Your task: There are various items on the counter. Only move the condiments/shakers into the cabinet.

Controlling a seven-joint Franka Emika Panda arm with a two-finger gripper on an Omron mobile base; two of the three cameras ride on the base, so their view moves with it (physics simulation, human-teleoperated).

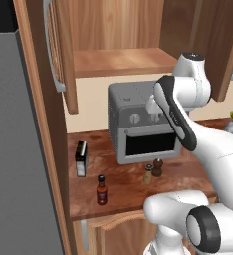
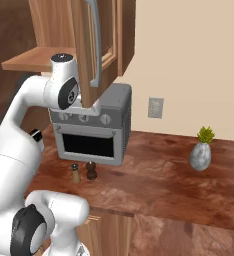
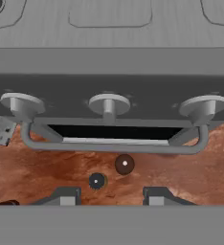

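Left base view: arm rises at lower right and bends up in front of the grey toaster oven point(image 1: 138, 124); the tool itself is hidden behind the arm's links. Tan shaker point(image 1: 148, 174) and dark brown pepper mill point(image 1: 158, 168) stand upright, just beside each other, on the counter point(image 1: 123, 191) in front of the oven's right half, mill to the right and nearer the oven. Red sauce bottle point(image 1: 102, 190) w/ black cap stands upright near the counter's front edge, well left of the pair. Black-and-white box point(image 1: 81, 158) is further back on the left. Cabinet point(image 1: 121, 62) is above the oven, doors swung out, wooden shelf bare.

Right base view: shaker point(image 2: 76, 173) and mill point(image 2: 91, 170) side by side in front of the oven point(image 2: 96, 130), shaker on the left. A small plant in a grey vase point(image 2: 201, 154) sits well apart on the right. A cabinet door w/ long grey handle point(image 2: 95, 45) hangs over the oven.

Hand view: tool point(image 3: 109, 195) looks down over the oven's front; its two tips stand apart w/ nothing between them. Shaker cap point(image 3: 96, 181) is just above the gap, nearer the left tip; mill top point(image 3: 125, 164) is a bit further off, next to the oven's door handle point(image 3: 109, 146). Neither touches the tool.
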